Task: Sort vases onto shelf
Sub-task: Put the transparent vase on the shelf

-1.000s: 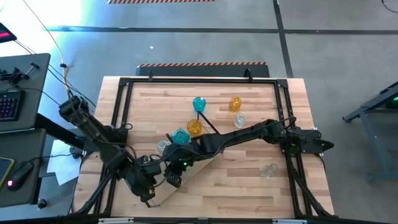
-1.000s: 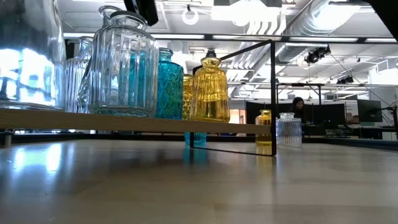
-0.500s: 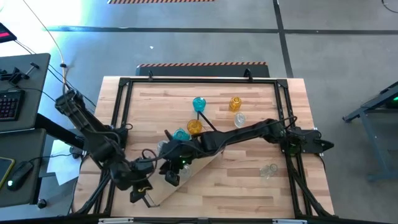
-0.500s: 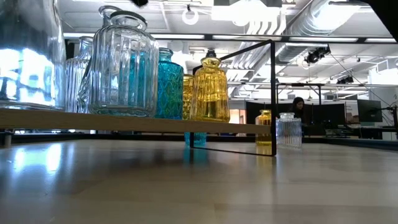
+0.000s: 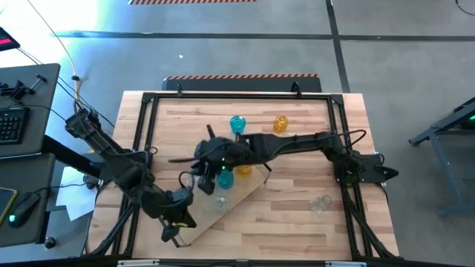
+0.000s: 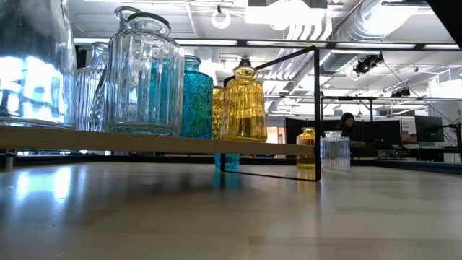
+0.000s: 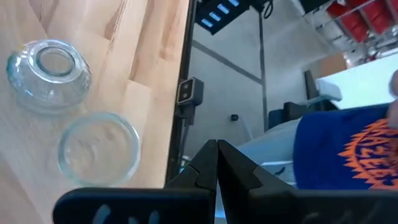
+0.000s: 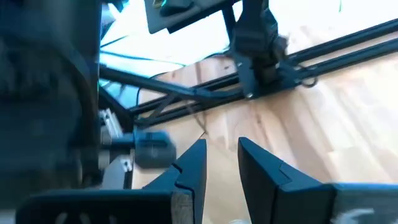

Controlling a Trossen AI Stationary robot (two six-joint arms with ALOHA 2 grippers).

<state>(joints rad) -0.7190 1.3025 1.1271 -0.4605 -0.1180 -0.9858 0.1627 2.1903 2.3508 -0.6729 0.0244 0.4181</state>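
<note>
The shelf [image 5: 239, 194] lies slantwise on the near-left part of the table. On its board stand a teal vase [image 5: 223, 179], an amber vase [image 5: 242, 171] and at least three clear vases [image 5: 220, 202]. In the low view they stand in a row: the clear vases [image 6: 144, 76], a teal one [image 6: 196, 97] and an amber one [image 6: 244, 105]. Loose on the table are a teal vase [image 5: 237, 124], an amber vase [image 5: 280, 122] and at least two clear vases [image 5: 320, 202]. My right gripper [image 8: 222, 163] hangs open above the shelf's far end [image 5: 199, 165], holding nothing. My left gripper [image 7: 216, 163] is shut and empty at the shelf's near-left end [image 5: 169, 231].
A black metal frame [image 5: 237, 96] runs around the table's edges. The left wrist view shows two clear vases [image 7: 50, 71] on light wood and, beyond the table's edge, a person in a blue shirt [image 7: 348, 155]. A desk with a keyboard [image 5: 11, 122] stands at the left.
My right gripper has risen from the shelf's near part and gone toward the table's far edge; it now hangs above the vases. My left gripper has lifted a little and tipped upward. A dark gripper part at the top of the low view has left that picture.
</note>
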